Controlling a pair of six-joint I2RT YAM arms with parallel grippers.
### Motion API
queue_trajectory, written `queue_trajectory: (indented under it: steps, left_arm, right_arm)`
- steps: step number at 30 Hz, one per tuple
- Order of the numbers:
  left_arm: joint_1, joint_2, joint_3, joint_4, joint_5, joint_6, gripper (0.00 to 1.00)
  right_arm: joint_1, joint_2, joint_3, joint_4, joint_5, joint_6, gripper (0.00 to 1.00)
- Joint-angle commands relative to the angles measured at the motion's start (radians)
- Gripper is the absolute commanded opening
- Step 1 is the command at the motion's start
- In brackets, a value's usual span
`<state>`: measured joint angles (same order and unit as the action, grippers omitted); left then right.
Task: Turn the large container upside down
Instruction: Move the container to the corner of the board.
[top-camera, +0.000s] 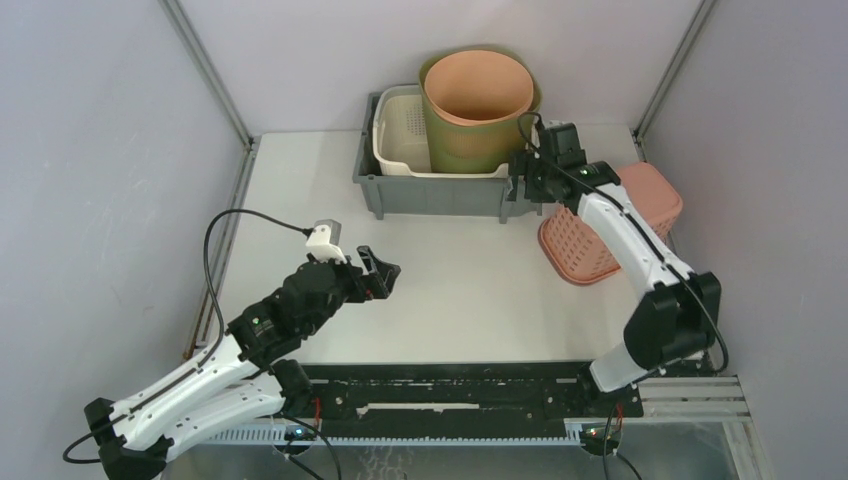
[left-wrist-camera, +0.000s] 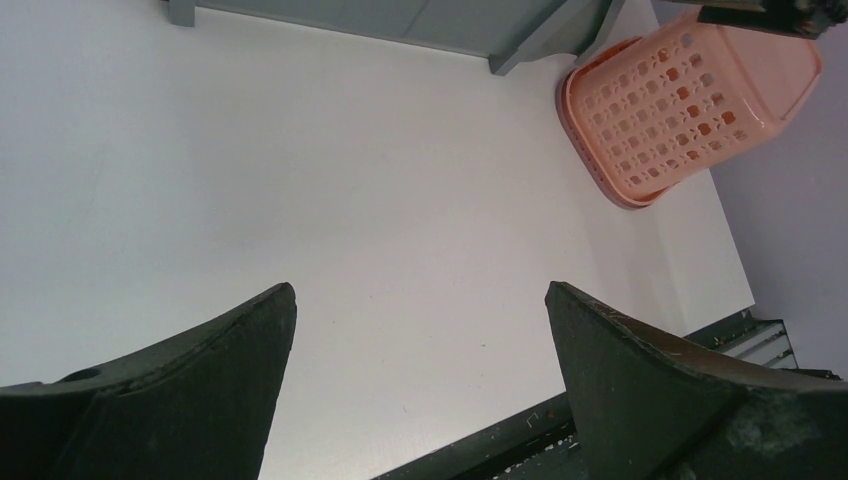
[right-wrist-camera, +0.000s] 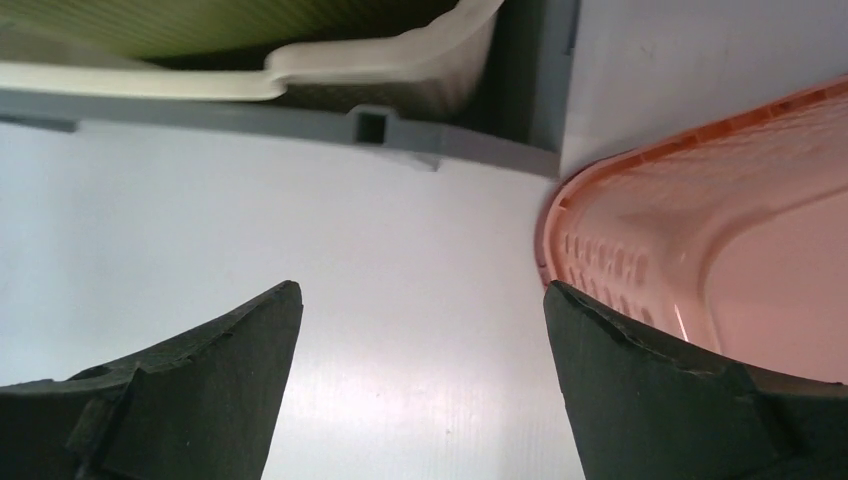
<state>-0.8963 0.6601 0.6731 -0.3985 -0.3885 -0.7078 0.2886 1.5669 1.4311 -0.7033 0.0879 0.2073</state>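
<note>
Sharing the grey bin (top-camera: 430, 192) are white basket (top-camera: 398, 132) and green tub (top-camera: 466, 150); left gripper (left-wrist-camera: 420, 294), right gripper (right-wrist-camera: 418, 292) gape empty.

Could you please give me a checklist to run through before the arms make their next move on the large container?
1. Left hand open and empty: ok.
2. Right hand open and empty, near the grey bin's right front corner: ok.
3. Green tub turned over: not ok, it stands mouth up in the bin.
4. Room around the tub: not ok, it stands inside the cream basket.
5. Right arm's clearance from the pink basket: cannot tell.
6. Bare table in front of the bin: ok.
</note>
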Motion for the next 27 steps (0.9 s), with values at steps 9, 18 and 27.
queue_trajectory:
  steps: [9,18,27]
  left_arm:
    - [-0.004,0.000,0.003,0.049,0.009,0.020,1.00]
    - [-0.004,-0.024,-0.003,0.043,0.019,0.020,1.00]
    - [-0.004,-0.022,-0.009,0.055,0.045,0.018,1.00]
  right_arm:
    - [-0.045,-0.463,-0.229,-0.031,-0.009,0.153,1.00]
    - [-0.164,-0.732,-0.399,-0.042,0.021,0.249,1.00]
    - [-0.324,-0.855,-0.532,-0.030,0.065,0.335,1.00]
